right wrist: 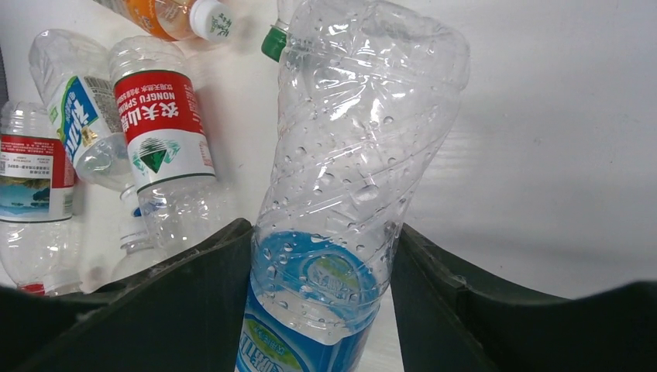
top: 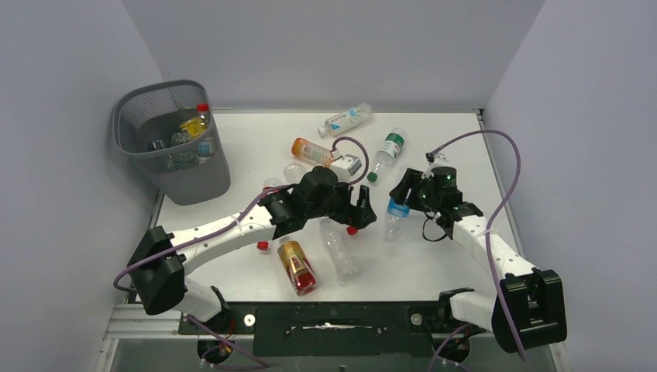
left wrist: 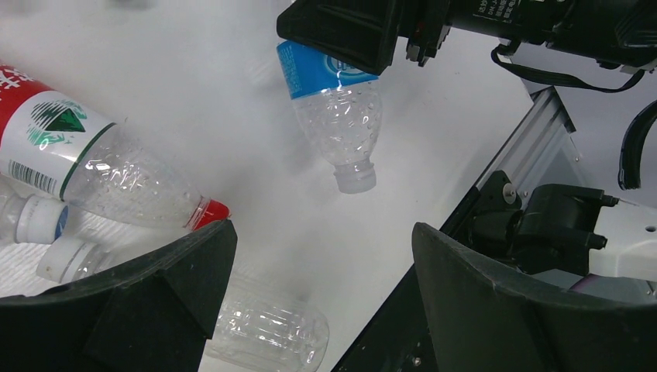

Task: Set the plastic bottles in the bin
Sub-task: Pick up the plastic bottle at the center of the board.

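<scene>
The right pincer point(right wrist: 319, 248) is gripping a clear bottle with a blue label point(right wrist: 352, 139) between both fingers, and the bottle's labelled end is running off the bottom edge of that view. Seen from the left wrist, this bottle is tilting with its white cap pointing down, seeming to hang just above the white table point(top: 434, 256). The left pincer point(top: 366, 211) is standing wide open, holding nothing, above loose bottles point(top: 339, 252) that its arm is partly hiding. The wire bin point(top: 186, 174) is sitting at the table's far left corner, with several bottles inside that are hard to count through the mesh.
</scene>
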`<state>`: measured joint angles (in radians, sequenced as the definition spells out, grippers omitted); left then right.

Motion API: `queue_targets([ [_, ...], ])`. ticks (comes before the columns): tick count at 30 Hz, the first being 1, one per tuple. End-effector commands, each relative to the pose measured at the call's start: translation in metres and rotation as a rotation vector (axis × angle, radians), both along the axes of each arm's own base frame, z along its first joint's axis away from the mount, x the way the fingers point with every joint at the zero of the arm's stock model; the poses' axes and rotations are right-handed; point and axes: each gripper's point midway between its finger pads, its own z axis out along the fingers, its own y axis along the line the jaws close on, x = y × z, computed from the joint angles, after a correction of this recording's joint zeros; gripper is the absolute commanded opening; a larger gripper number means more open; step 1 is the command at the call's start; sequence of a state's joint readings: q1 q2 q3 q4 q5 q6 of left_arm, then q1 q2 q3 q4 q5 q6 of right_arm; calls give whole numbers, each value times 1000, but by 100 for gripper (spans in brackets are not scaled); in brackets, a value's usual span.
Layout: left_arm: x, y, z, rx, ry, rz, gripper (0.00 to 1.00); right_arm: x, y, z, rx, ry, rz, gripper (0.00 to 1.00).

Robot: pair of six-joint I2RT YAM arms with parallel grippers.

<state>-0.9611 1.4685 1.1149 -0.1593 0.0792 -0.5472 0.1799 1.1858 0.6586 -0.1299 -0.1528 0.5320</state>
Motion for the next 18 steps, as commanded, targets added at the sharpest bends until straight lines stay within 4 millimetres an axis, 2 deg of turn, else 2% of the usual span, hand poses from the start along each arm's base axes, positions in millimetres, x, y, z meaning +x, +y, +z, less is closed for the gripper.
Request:
queue_targets([
  [1, -2, -17, 27, -108, -59, -32, 84, 0, 6, 17, 13, -47, 13, 59],
  [7, -11, -26, 29, -148, -71, -76, 85, -1, 20, 37, 64, -82, 52, 59],
  [18, -18, -36, 17, -139, -87, -108, 85, -4, 45, 73, 182, -137, 131, 59],
])
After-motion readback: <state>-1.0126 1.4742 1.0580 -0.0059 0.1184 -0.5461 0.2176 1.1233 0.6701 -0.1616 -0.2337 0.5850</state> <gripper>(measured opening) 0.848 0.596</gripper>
